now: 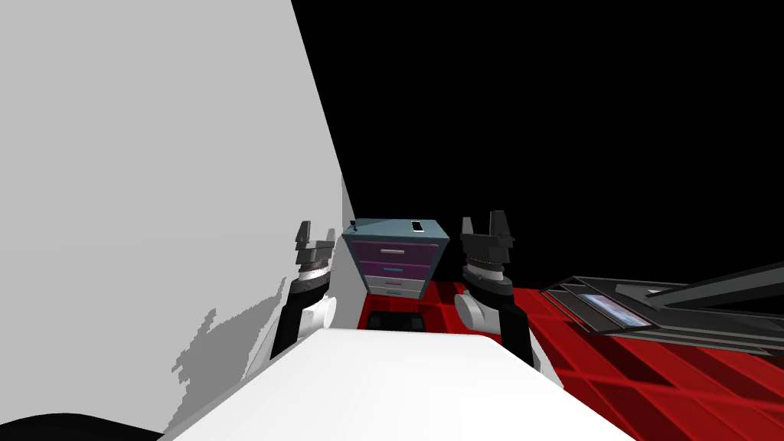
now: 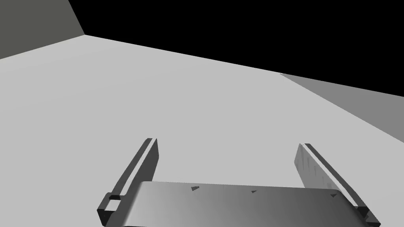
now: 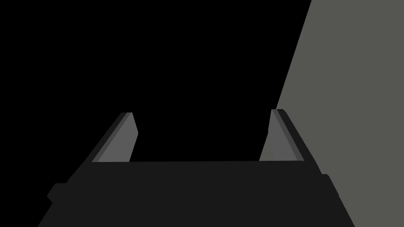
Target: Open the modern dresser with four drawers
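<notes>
Fingers on my left gripper (image 1: 315,233) and right gripper (image 1: 484,224) stand spread and empty, well short of the dresser (image 1: 387,228) and its 4 shut drawers (image 1: 396,269), ready, I judge, for a handle (image 1: 393,251)

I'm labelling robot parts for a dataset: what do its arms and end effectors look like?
The left end effector and right end effector match: two thin, blade-like grey fingers on a dark box, above a ribbed grey-and-black wrist ring. Black forearms run back to rounded white joints. No cables or markings visible.
</notes>
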You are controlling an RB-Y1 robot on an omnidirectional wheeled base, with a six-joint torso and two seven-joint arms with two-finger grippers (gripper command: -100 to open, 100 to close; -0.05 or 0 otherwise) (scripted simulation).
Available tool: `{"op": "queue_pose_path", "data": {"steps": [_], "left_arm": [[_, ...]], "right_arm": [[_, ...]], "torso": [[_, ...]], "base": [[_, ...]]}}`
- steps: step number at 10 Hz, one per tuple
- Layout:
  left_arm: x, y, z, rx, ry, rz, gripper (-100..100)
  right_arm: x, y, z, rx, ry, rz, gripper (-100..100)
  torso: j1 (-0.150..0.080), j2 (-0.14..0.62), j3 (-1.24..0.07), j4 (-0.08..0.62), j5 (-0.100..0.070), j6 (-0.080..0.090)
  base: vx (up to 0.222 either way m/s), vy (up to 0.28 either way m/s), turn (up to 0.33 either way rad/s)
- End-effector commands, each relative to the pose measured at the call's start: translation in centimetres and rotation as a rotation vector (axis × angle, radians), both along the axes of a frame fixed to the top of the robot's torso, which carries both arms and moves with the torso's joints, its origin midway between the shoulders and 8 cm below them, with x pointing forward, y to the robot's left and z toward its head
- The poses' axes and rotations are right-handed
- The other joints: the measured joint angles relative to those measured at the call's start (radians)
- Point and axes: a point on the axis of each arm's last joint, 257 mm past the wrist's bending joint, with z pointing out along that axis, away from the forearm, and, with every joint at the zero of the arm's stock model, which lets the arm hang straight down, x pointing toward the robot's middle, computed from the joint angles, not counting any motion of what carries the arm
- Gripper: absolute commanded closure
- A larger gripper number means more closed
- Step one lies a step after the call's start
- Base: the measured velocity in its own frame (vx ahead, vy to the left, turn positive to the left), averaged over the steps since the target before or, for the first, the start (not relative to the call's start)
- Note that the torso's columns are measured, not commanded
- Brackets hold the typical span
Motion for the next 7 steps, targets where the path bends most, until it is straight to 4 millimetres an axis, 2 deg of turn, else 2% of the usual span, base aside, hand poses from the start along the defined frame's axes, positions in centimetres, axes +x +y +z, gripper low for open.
{"op": "queue_pose_path", "data": {"steps": [1,7], "left_arm": [[0.00,0.00,0.00,0.000,0.000,0.000,0],[-0.01,0.00,0.01,0.000,0.000,0.000,0]], "right_arm": [[0.00,0.00,0.00,0.000,0.000,0.000,0],[-0.01,0.00,0.01,0.000,0.000,0.000,0]], "torso": [[0.000,0.041,-0.082,0.041,0.000,0.000],[0.000,0.470,-0.939,0.470,0.000,0.000]], "base": [[0.000,0.000,0.000],[0.000,0.000,0.000]]}}
